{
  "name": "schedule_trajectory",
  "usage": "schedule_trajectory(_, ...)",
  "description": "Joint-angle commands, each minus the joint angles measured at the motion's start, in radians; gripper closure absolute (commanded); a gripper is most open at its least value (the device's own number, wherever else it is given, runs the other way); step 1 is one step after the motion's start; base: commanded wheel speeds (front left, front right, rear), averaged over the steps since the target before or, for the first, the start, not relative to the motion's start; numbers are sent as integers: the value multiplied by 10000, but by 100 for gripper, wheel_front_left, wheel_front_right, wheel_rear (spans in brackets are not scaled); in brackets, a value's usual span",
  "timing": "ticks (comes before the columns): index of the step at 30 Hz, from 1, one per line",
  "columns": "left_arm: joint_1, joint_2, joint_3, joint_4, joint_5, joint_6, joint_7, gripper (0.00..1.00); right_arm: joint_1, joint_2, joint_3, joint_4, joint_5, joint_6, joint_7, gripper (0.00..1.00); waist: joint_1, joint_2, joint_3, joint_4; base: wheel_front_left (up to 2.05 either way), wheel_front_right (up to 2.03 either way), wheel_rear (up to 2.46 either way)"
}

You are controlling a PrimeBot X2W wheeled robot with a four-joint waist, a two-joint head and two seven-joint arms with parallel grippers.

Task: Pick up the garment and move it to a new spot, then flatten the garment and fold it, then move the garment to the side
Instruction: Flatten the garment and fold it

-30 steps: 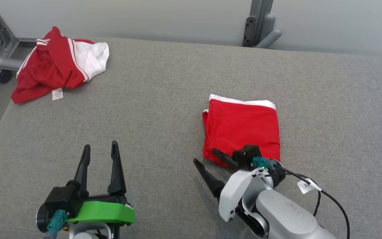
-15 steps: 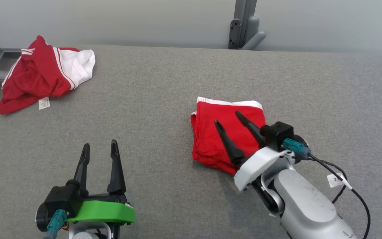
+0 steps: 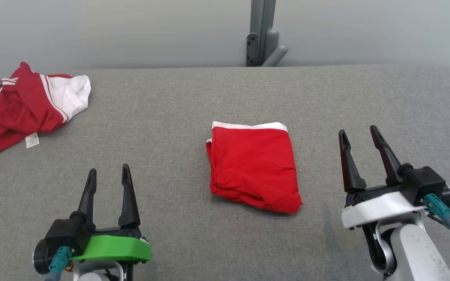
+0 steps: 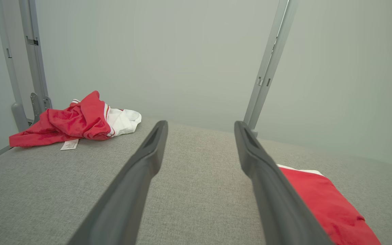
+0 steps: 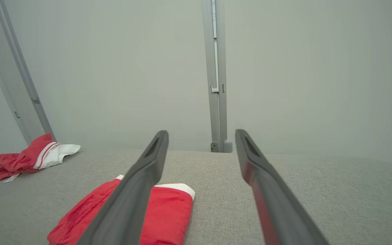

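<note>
Head view: the folded red garment (image 3: 253, 169) lies flat near the middle of the grey surface (image 3: 170, 117), with its white band (image 3: 248, 126) along the 12 o'clock edge and a thicker, rumpled fold toward its 5 o'clock corner. The left gripper (image 3: 108, 168) sits at 8 o'clock from it, well apart, its 2 dark fingers spread and holding nothing. The right gripper (image 3: 358, 130) stands at 3 o'clock from it, near but not touching, its jaws likewise spread and empty, pointing toward 12 o'clock. A crumpled red and white garment (image 3: 29, 105) with a small white label (image 3: 32, 140) lies at the surface's 10 o'clock corner, well apart from the folded one. A grey metal post (image 3: 262, 35) rises behind the surface at 12 o'clock against a pale wall (image 3: 131, 31). Left wrist view has the folded piece at 4 o'clock, and right wrist view has it at 7 o'clock.
</note>
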Motion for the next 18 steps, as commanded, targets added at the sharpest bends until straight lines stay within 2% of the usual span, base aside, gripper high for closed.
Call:
schedule_trajectory(1, 148, 12, 75, 16, 60, -44, 0, 0, 321, 19, -135, -301, -107, -9, -29, 0, 0, 31, -61, -148, 0, 0, 0)
schedule_trajectory(10, 741, 12, 377, 94, 364, -166, 1, 0, 1707, 18, -267, -1452, 495, -9, 76, 0, 0, 31, -150, -499, 0, 0, 0)
schedule_trajectory(18, 989, 12, 398, 118, 447, -175, 1, 0, 2012, 20, -285, -1413, 766, -9, 139, 0, 0, 31, -285, -503, 0, 0, 0)
